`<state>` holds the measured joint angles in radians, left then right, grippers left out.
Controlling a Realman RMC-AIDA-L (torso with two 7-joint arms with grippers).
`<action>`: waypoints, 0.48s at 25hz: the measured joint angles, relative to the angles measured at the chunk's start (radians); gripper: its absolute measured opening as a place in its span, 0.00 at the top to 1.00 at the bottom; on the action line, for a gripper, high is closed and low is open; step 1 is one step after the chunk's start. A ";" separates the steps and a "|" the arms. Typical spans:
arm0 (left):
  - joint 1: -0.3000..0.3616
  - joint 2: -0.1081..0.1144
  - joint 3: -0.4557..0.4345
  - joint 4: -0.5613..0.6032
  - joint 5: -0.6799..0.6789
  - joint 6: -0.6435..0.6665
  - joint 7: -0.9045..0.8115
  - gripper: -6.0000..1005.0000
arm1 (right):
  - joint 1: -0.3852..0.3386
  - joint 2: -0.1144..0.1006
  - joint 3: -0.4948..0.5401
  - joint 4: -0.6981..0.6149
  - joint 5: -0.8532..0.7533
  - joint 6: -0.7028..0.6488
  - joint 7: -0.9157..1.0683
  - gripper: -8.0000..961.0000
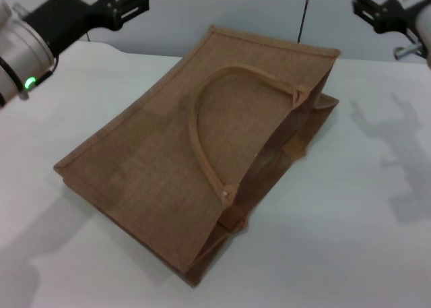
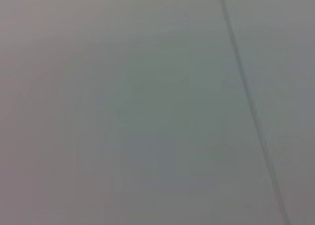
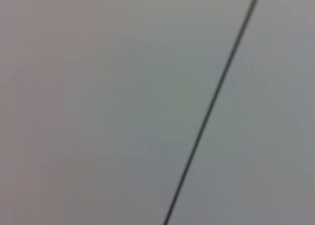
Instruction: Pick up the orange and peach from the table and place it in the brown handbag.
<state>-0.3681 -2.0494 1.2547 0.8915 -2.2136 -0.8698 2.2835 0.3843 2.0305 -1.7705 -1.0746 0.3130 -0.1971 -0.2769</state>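
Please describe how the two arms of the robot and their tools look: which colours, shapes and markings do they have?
The left arm is a silver-white cylinder with a small glowing green light, ending in a black section. The left tool is black and angular, with white labels. The right tool is also black, on a silver-white arm with a metal stub.

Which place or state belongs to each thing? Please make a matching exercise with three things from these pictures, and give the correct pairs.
Things:
1. brown handbag
2. left gripper
3. right gripper

Places or states:
A. raised at the far right corner, above the white table
B. lying flat in the middle of the table, strap handle on top
C. raised at the far left, above the table's edge

Pairs: 1-B, 2-C, 3-A
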 joint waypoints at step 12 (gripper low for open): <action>-0.179 0.001 0.089 -0.578 -0.649 -0.099 0.465 0.13 | 0.169 -0.004 -0.022 0.651 0.001 -0.649 0.206 0.10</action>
<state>-0.5467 -2.0482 1.3440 0.3140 -2.8627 -0.9692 2.7480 0.5538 2.0266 -1.7930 -0.4234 0.3143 -0.8465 -0.0711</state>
